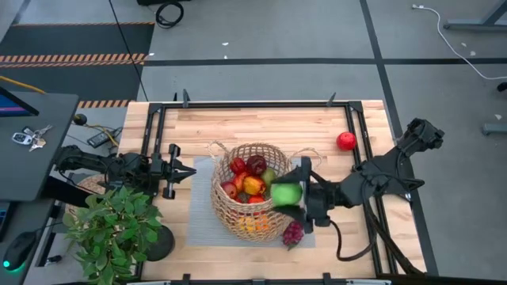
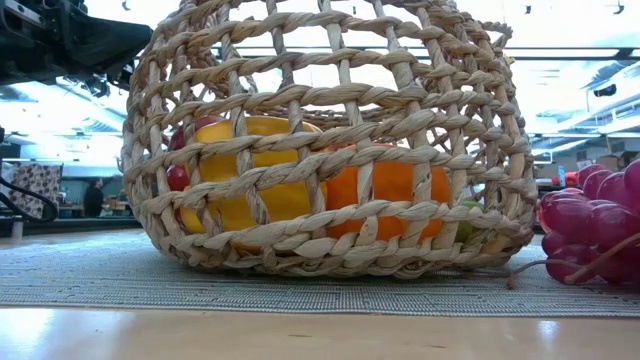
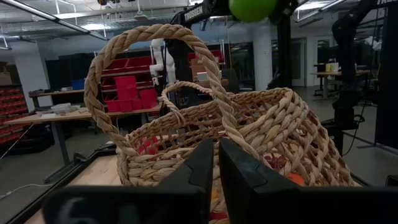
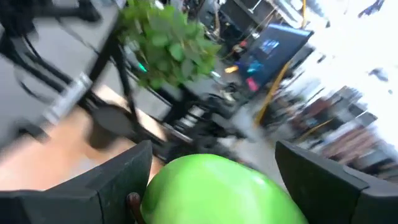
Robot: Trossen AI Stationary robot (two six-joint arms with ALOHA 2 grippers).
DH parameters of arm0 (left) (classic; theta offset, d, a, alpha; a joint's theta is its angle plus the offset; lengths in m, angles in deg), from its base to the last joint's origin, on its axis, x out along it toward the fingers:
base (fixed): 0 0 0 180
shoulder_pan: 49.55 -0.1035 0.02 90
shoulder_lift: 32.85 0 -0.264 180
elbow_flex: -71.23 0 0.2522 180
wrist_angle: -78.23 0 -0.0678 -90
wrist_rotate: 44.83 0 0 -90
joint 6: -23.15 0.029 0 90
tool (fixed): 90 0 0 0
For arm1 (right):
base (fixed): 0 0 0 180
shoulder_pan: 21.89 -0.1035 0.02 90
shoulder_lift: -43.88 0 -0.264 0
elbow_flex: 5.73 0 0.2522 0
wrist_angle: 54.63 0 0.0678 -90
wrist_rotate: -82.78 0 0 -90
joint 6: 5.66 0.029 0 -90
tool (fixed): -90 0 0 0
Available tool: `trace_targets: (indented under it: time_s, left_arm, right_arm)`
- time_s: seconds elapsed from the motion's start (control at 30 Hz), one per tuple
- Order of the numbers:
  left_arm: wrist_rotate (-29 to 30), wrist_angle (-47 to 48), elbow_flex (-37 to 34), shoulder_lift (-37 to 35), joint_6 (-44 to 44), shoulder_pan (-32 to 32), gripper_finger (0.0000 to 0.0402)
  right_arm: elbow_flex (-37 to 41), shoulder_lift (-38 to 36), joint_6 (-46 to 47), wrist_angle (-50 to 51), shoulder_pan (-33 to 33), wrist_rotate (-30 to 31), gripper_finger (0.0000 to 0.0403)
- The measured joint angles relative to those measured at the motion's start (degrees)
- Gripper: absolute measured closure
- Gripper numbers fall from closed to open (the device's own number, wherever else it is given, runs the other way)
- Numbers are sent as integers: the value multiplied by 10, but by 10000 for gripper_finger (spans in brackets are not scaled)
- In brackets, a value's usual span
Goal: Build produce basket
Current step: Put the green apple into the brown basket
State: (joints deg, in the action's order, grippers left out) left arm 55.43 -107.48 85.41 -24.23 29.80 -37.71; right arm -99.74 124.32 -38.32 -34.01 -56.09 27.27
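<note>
The tan wicker basket [image 1: 252, 190] stands on a grey mat [image 1: 200, 214] mid-table, holding red apples, oranges and other fruit; it fills the low view [image 2: 330, 150]. My right gripper [image 1: 295, 192] is shut on a green apple [image 1: 286, 192] above the basket's right rim. Purple grapes [image 1: 293, 233] lie on the mat right of the basket. A red apple [image 1: 345, 141] lies on the wood at the far right. My left gripper [image 1: 190, 172] is shut and empty, left of the basket, level with its handle [image 3: 149, 37]. My right gripper pinches the green apple [image 4: 214, 190] between its two fingers, one on each side of it. The fingers come level from the table's right. The apple is lifted clear, above the basket's right rim.
A potted green plant [image 1: 115, 229] stands at the near left corner. A black frame [image 1: 253, 104] runs round the table's edges. Bare wood lies beyond the basket and to its right.
</note>
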Motion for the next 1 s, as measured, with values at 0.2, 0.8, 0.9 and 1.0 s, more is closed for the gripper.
trace_targets:
  time_s: [0.2,0.8,0.9,1.0]
  left_arm:
    - [0,0,0,0,0,0,369]
    - [0,0,0,0,0,0,371]
    - [0,0,0,0,0,0,374]
    - [0,0,0,0,0,0,372]
  right_arm:
    - [0,0,-227,35,20,18,58]
    - [0,1,-602,92,61,54,58]
    - [0,1,-594,92,64,53,58]
    - [0,1,-548,87,75,29,58]
